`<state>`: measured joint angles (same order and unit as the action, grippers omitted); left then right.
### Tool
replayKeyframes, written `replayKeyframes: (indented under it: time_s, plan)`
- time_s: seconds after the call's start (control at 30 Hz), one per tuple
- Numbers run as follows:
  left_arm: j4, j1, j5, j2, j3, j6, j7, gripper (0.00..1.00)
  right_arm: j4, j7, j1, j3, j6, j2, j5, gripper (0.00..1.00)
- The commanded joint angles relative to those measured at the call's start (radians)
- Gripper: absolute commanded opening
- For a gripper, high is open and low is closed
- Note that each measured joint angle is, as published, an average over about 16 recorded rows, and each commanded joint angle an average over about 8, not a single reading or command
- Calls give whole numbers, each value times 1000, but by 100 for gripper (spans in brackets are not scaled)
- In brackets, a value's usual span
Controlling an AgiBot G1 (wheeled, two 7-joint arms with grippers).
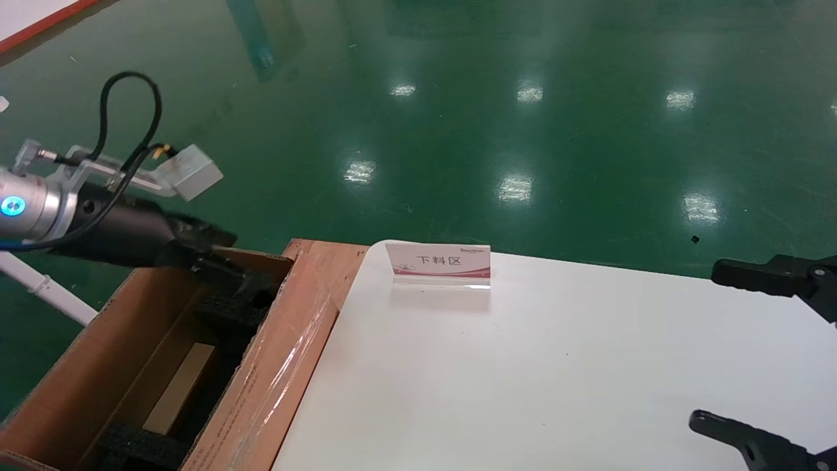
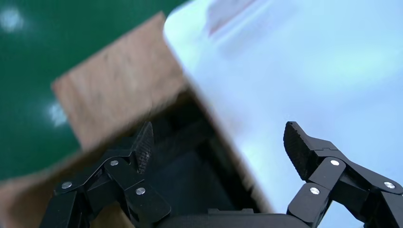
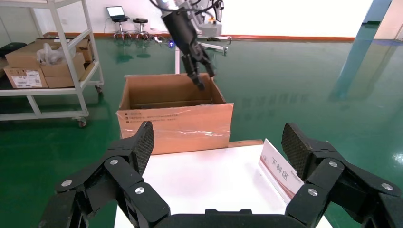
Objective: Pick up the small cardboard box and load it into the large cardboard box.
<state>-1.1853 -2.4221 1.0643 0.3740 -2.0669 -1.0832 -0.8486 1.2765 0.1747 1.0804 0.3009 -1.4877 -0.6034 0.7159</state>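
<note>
Our left gripper [image 1: 225, 265] hangs empty with fingers apart over the large cardboard box [image 1: 274, 379]. The small cardboard box [image 1: 180, 387] seems already inside. We should lift straight up, clear of the flaps. The right gripper [image 3: 216, 149] waits open.

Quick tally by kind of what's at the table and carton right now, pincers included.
Large brown corrugated cardboard carton: 1
Flat tan cardboard piece inside it, likely the small cardboard box: 1
White table: 1
Red-and-white sign stand: 1
Black pincers, both open: 2 (left pincer over the carton, right pincer over the table)
Total: 6
</note>
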Motion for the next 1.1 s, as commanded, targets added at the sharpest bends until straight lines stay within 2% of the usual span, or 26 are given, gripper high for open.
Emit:
replayKeyframes:
  time_s: [0.03, 1.1]
  plan:
    - [-4, 29, -8, 4, 40, -8, 14, 100, 0, 0, 0, 0, 0, 0, 0, 100]
    - [-59, 799, -198, 140, 1060, -244, 392, 100, 0, -1, 1, 2, 0, 1, -1, 100]
